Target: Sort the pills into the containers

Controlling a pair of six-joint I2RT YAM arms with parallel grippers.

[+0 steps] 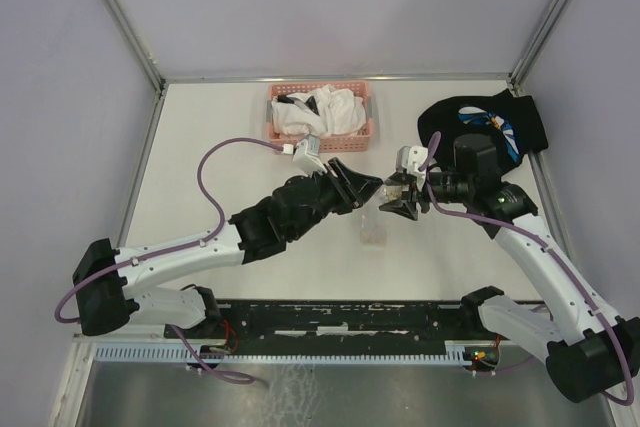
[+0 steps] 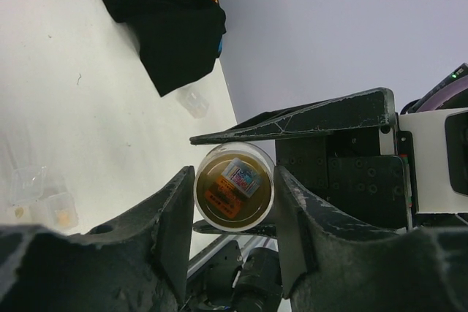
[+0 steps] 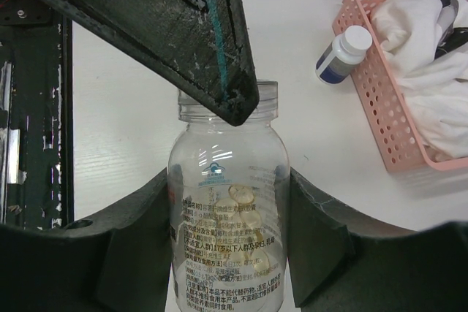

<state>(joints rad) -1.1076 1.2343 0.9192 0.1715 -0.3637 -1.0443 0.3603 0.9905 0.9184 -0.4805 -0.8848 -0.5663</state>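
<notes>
The right gripper (image 3: pixel 228 195) fills the bottom of the right wrist view. Its two fingers press against opposite sides of a clear bottle (image 3: pixel 223 137) and hold it clamped. The bottle's mouth is capped and points toward the top of the frame. Yellow pills (image 3: pixel 245 213) are heaped in the lower half of the bottle. One finger of the left gripper (image 2: pixel 234 180) crosses in from the upper left of that frame, and its tip overlaps the bottle's neck.

In the left wrist view the bottle appears end-on, low in the centre, between the left fingers (image 2: pixel 172 217). These fingers stand apart, one at each side of the round end. Whether they press on it cannot be told.

The container (image 1: pixel 372 234) is a clear box lying flat on the table (image 1: pixel 220 127). In the top view it sits just below the two grippers at centre, and neither gripper touches it. At the lower left of the left wrist view, pills lie in two of its compartments.

The pink basket (image 1: pixel 350 135) holding white cloths (image 1: pixel 325 112) is at top centre of the top view. A white-capped vial (image 3: pixel 340 52) lies just beside the basket, at the upper right of the right wrist view. A black cloth (image 1: pixel 520 117) lies at the upper right of the top view.
</notes>
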